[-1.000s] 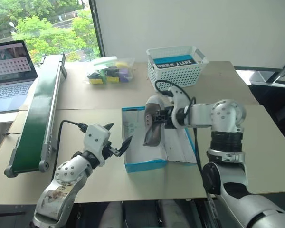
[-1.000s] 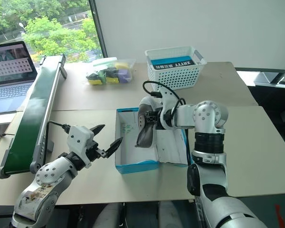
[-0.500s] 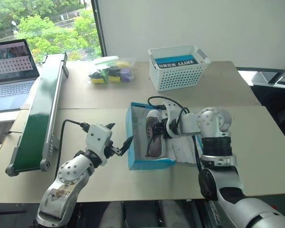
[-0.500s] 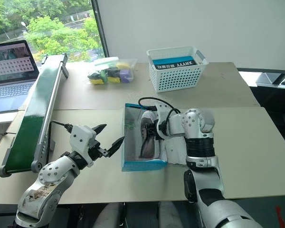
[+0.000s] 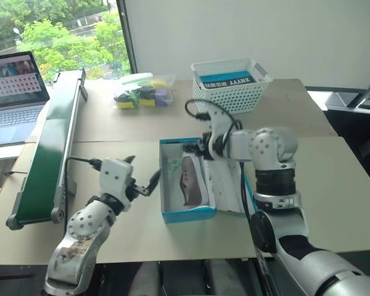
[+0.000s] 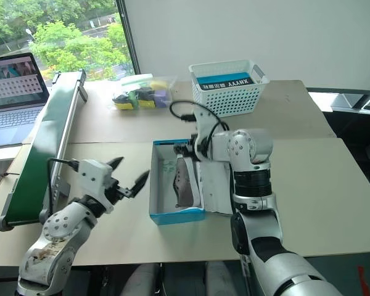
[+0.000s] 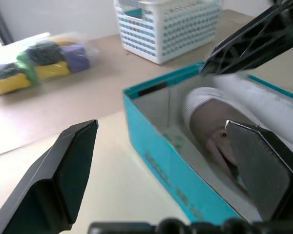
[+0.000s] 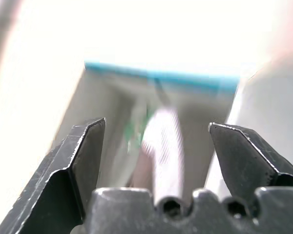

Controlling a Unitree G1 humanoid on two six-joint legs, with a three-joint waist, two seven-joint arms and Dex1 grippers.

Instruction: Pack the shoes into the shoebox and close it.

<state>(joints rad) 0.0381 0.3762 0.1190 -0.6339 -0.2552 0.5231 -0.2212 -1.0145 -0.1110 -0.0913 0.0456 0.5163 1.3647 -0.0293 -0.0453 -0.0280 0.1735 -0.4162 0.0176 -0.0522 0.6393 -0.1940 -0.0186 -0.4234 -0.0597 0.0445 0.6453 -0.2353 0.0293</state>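
One grey-taupe shoe (image 5: 191,180) is laid lengthwise inside the open bright-blue shoebox (image 5: 172,213), whose white-lined lid (image 5: 225,185) is folded out flat rightward.

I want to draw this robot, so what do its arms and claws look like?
Its arms are silvery grey, built from round, ball-like joints. The left arm looks scuffed with brownish marks; the right arm has a black ribbed ring. Each wrist is a white block with a black cable looping out. The left gripper and right gripper each have two black wedge-shaped fingers.

Only readable bit is "XHYYY" upside down on the blue-and-black label (image 5: 225,79) in the white basket (image 5: 229,98).
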